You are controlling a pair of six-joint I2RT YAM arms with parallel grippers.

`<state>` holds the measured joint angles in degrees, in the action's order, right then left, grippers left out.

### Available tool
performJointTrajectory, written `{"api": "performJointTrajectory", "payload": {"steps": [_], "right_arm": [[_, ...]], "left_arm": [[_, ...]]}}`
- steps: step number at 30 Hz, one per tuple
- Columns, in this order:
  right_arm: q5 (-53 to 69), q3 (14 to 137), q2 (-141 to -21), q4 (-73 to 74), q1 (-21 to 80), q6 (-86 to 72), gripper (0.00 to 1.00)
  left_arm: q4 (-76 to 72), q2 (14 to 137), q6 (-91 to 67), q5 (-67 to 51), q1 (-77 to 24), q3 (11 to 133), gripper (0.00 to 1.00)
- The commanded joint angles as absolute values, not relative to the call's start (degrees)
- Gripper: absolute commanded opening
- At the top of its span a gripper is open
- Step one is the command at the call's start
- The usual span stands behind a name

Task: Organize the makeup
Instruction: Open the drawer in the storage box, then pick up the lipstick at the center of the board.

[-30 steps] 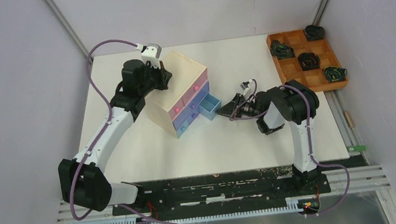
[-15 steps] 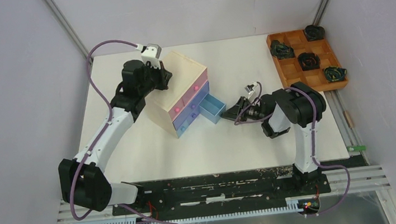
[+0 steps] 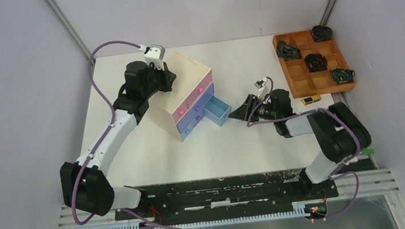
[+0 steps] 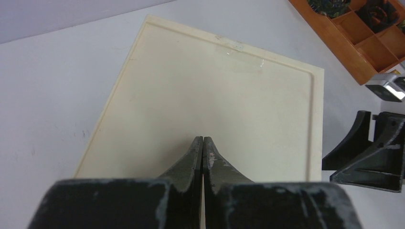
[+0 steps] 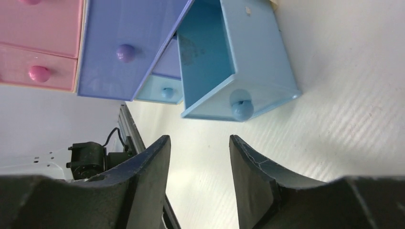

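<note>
One small gold piece of makeup (image 3: 310, 100) lies on the table just below the wooden tray; I see no other makeup. My right gripper (image 3: 237, 113) (image 5: 198, 138) is open and empty, just right of the pulled-out light blue drawer (image 3: 216, 110) (image 5: 224, 67) and a little short of its knob (image 5: 242, 109). What shows of the drawer's inside is bare. My left gripper (image 3: 168, 79) (image 4: 203, 139) is shut with nothing in it and rests on the cream top of the pale chest (image 3: 182, 70) (image 4: 215, 95).
The chest's pink drawers (image 5: 38, 43) and purple drawer (image 5: 125, 47) are closed. An orange-brown grid tray (image 3: 306, 71) with dark coiled objects stands at the back right. My right arm's elbow (image 3: 340, 133) hangs low near the table's right edge.
My right gripper has opened off the blue drawer's knob and drawn back slightly. The right arm's elbow swung right and down, uncovering the gold piece. The left arm has not moved.
</note>
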<state>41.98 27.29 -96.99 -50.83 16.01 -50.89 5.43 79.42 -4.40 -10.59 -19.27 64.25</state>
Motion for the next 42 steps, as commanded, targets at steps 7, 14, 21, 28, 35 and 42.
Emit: {"api": "performJointTrajectory", "payload": {"steps": [7,14,21,28,35,42], "right_arm": [[13.28,36.8,-67.72,8.58,15.82,-30.05,0.61],[-7.72,42.2,-65.78,23.36,15.81,-34.96,0.63],[-28.31,46.56,-66.53,34.67,15.82,-42.13,0.73],[-35.81,53.17,-76.84,35.92,15.75,-43.51,0.98],[-38.27,54.05,-81.66,37.83,11.55,-43.29,1.0],[-31.54,51.29,-77.99,36.73,4.53,-44.76,1.0]], "left_arm": [[24.31,84.34,-3.13,-7.89,-19.27,60.0,0.18],[25.06,82.57,-2.59,-6.13,-19.21,61.23,0.3],[25.04,81.91,-2.34,-7.38,-19.25,61.26,0.31],[24.72,81.89,-4.02,-9.15,-19.3,62.44,0.31],[25.4,80.74,-5.59,-8.66,-19.25,62.31,0.31],[22.72,79.81,-5.58,-10.05,-19.24,59.51,0.31]]}}
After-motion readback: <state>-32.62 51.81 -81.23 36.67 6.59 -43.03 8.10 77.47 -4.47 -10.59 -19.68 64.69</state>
